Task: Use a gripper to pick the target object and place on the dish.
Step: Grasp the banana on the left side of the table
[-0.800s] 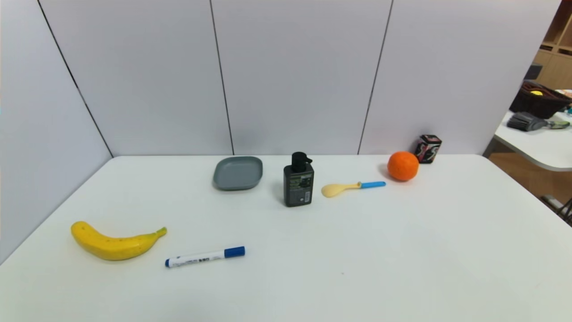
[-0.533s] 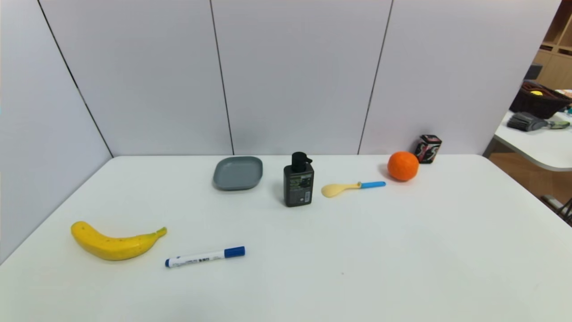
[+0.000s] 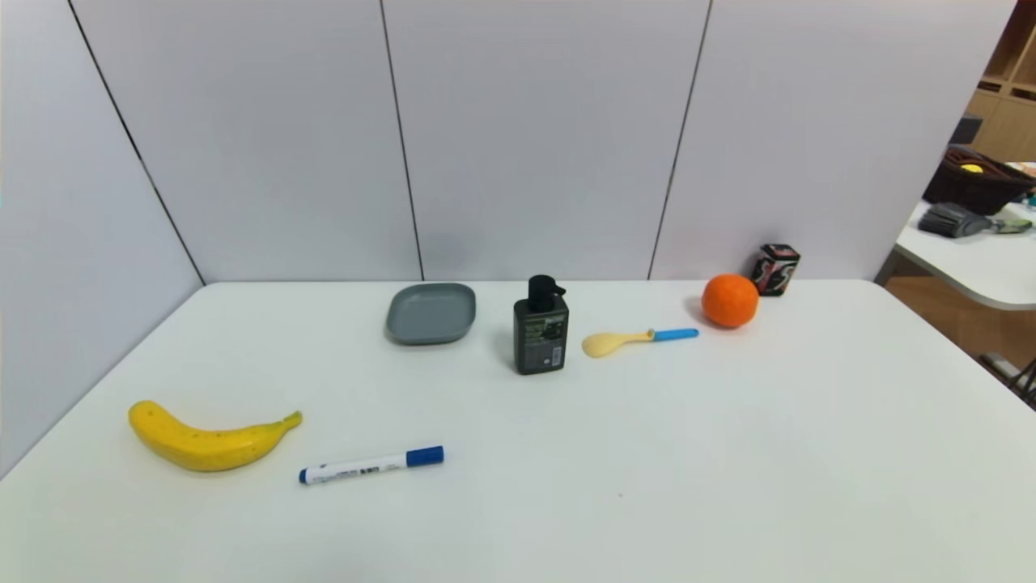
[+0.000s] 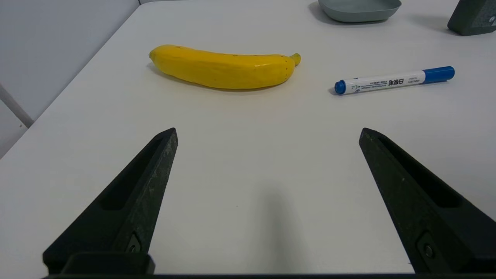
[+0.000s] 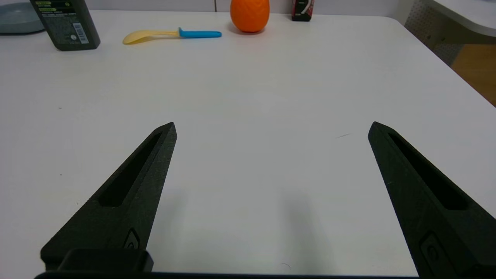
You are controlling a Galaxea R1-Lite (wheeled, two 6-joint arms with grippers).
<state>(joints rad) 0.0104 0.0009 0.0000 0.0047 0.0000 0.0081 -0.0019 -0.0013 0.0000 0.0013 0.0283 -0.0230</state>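
Head view: neither arm shows here. The banana (image 3: pixel 206 438) lies flat on the worktop (image 3: pixel 728 453) at your near left, close to the left edge. The marker (image 3: pixel 371 465) lies just beside its stem end, apart from it. The dish (image 3: pixel 431 312) sits bare at the far side, with the pump bottle (image 3: pixel 540 328) near its right rim. Spoon (image 3: pixel 638 338), orange (image 3: pixel 729 300) and a small dark box (image 3: pixel 775 269) stand further right, well clear.

Left wrist view: your left hand (image 4: pixel 267 133) has its jaws spread wide and holds nothing, low over bare worktop short of the banana (image 4: pixel 223 70). Risks, as I judge them: the curved body may roll or pivot if one jaw lands first. A loose approach could knock the marker (image 4: pixel 393 80). The worktop edge is close on the banana's outer side. The way to the dish (image 4: pixel 359 7) looks open, though the bottle stands close beside it.

Right wrist view: your right hand (image 5: pixel 271 128) is also spread and bare, parked over open worktop, far from the banana.
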